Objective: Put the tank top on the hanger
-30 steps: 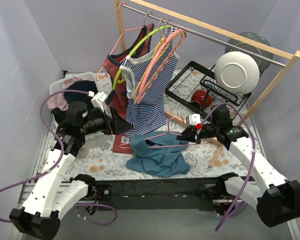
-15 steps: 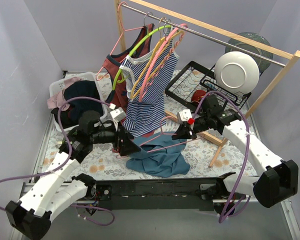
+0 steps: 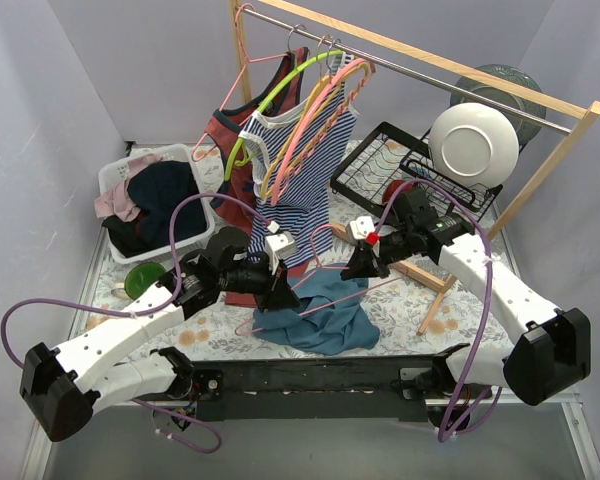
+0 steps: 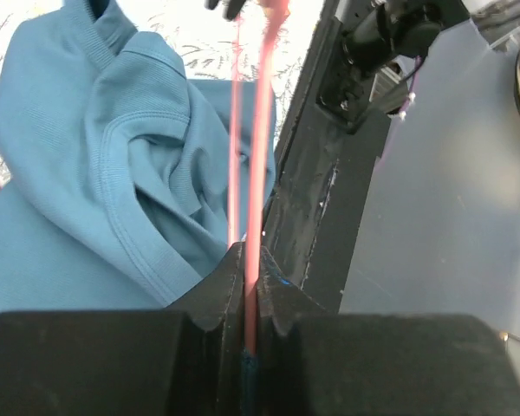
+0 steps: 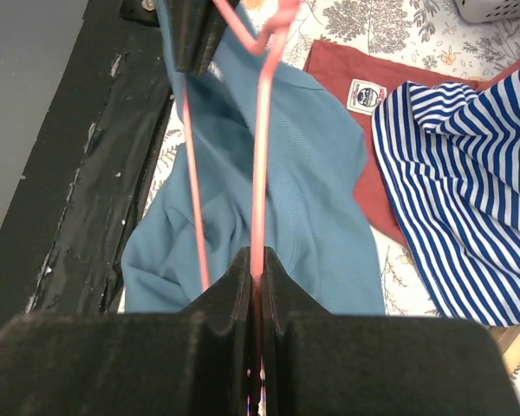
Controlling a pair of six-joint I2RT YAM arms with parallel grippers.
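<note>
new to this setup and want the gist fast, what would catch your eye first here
The left claw and right claw are both shut on one thin light-pink hanger, holding it over the crumpled teal-blue fabric tank top at the near middle. Behind, a navy-and-white striped top hangs on the wooden-framed rail, with a round white plate in a black wire rack to its right.

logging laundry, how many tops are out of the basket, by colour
teal top: 1
navy-and-white striped top: 1
brick-red top: 1
total: 3
</note>
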